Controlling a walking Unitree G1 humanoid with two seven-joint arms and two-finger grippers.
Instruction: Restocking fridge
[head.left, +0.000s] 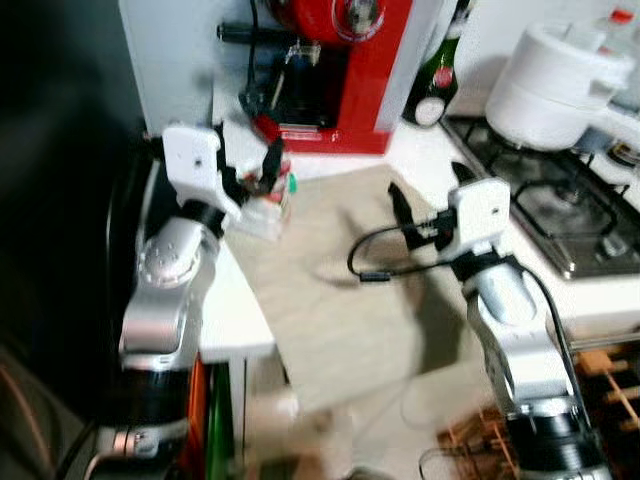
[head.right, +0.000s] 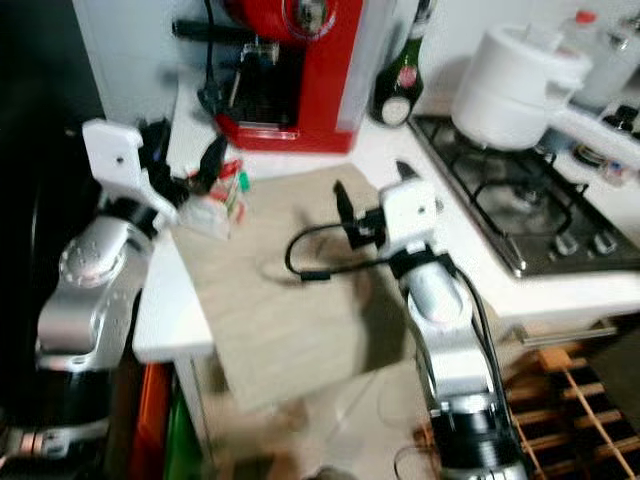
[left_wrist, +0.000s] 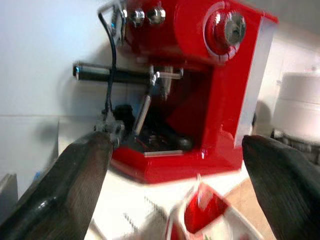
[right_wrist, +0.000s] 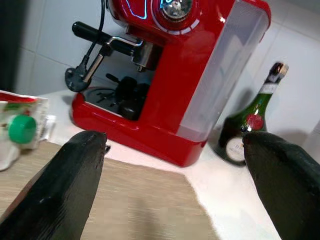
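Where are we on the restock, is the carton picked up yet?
Nothing looks done yet. The carton, with its green cap, stands on the counter in front of the red coffee machine. In hand: the left gripper is at the carton with fingers open above it, not yet closed. The right gripper hovers open over the wooden board. Left: grip, lift and carry to the fridge.

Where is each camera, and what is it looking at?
Head eyes: look down at the counter, both silver arms, left gripper just above a milk carton, right gripper open.
Left wrist: between its black fingers, faces the red coffee machine.
Right wrist: between its fingers, faces that machine and a green bottle.
All share the machine.
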